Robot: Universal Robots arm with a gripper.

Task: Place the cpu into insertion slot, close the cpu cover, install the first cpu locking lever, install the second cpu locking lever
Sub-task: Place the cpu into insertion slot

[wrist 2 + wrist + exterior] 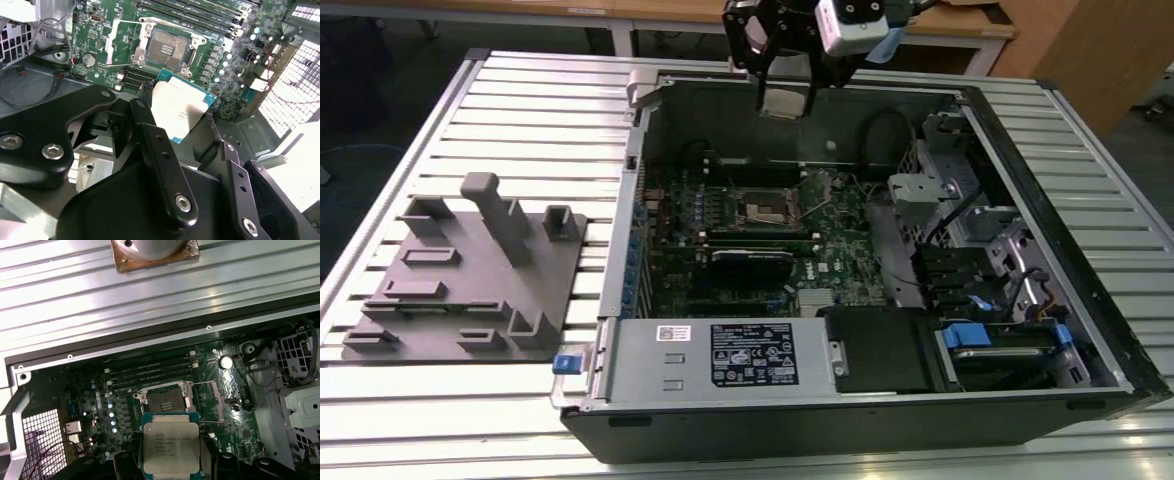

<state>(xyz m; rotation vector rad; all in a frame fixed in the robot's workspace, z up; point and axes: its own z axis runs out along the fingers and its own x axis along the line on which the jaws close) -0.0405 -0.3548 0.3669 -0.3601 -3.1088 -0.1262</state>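
the cpu (pixel 171 447) is a small flat square: a dull silver-grey metal lid with faint print, seated on a thin green substrate that shows as a rim all round. we judge it light and stiff but delicate. its underside and the socket's contacts would not forgive a scrape or a tilted drop, and the smooth lid looks slippery. the edges are the place to hold it, and that is where it is held: the gripper (pixel 170 461) is clamped on the cpu, with its black fingers (pixel 150 132) pressed to two opposite sides and the lid left bare.

in the exterior view the cpu (pixel 783 103) hangs in the air near the far wall of the case (pixel 1014 140), well above the motherboard (pixel 720 235) and not yet seated.

below it the socket (pixel 167 400) lies uncovered, a dark square bed of fine contacts inside a silver metal surround. the cover (pixel 206 402), a thin bright frame with an open window, is flipped back just beside the socket.

around that the motherboard is green and crowded, with small round capacitors and long black memory slots (pixel 150 371). the case is black outside and grey sheet metal within. it lies on a table (pixel 520 100) of ribbed aluminium slats. a grey moulded fixture (pixel 467 270) sits apart on the exterior view's left.
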